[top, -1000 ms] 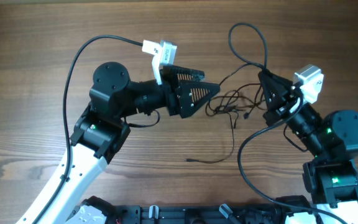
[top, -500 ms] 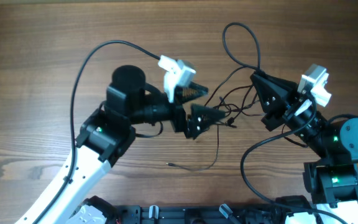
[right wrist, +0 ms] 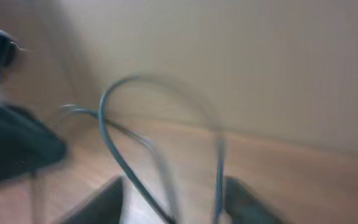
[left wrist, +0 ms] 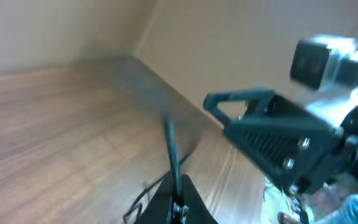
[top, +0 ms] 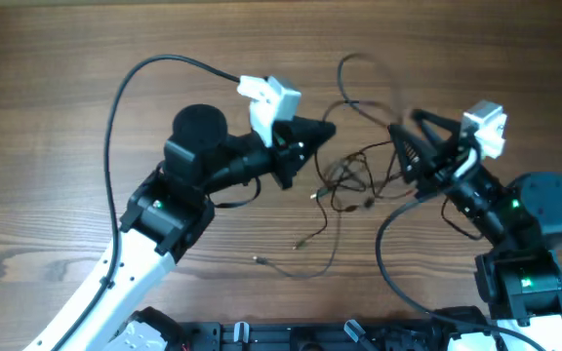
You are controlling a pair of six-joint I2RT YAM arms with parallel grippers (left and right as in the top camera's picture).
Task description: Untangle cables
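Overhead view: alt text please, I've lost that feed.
A loose tangle of thin dark cables hangs above the wooden table. The left hand, shut, sits just upper left of it; the right hand, blurred, is open at its right.

Landmark: tangle of thin black cables (top: 351, 180) hanging above the brown wooden table (top: 57, 117).
Left of tangle: black left gripper (top: 322, 131), jaws together on a strand, tip just beside the tangle; its arm fills that approach.
Right of tangle: black right gripper (top: 406, 144), jaws apart, against the outer strands.
Far side of tangle: blurred thick black wire loop (top: 344, 73) arcs across.
Near side of tangle: two thin trailing strands (top: 332, 255); bare wood on both sides of them.
Far left of tangle: open wood.
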